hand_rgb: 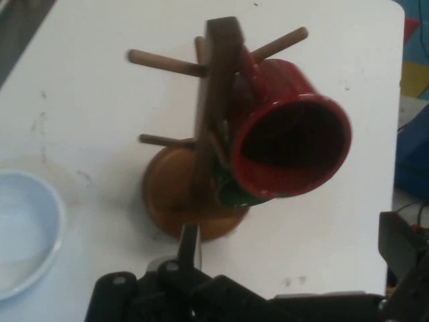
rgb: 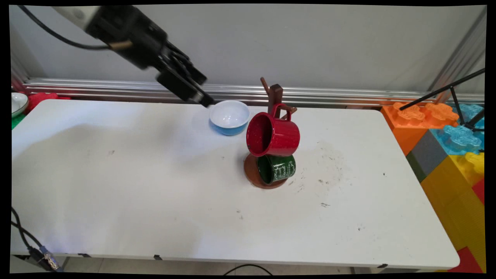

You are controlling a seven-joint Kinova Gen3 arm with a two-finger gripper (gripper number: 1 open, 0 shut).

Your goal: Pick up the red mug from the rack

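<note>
1. Black hand [rgb: 201, 99] raised over the far side of the white bench [rgb: 155, 186], holding nothing; fully open.
2. Nearest: blue bowl [rgb: 229, 117] with white inside, just at 4 o'clock of the hand.
3. Wooden mug tree [rgb: 276, 97] at 3 o'clock of the bowl, carrying a red mug [rgb: 273, 135] above a green mug [rgb: 277, 169].
4. Toy blocks [rgb: 445, 143] at the 3 o'clock edge.

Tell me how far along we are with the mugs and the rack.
Done: the red mug and the green mug both hang on the wooden rack. In hand: nothing; the hand is open, raised beside the blue bowl. Left: only the bowl stands loose on the table.
</note>
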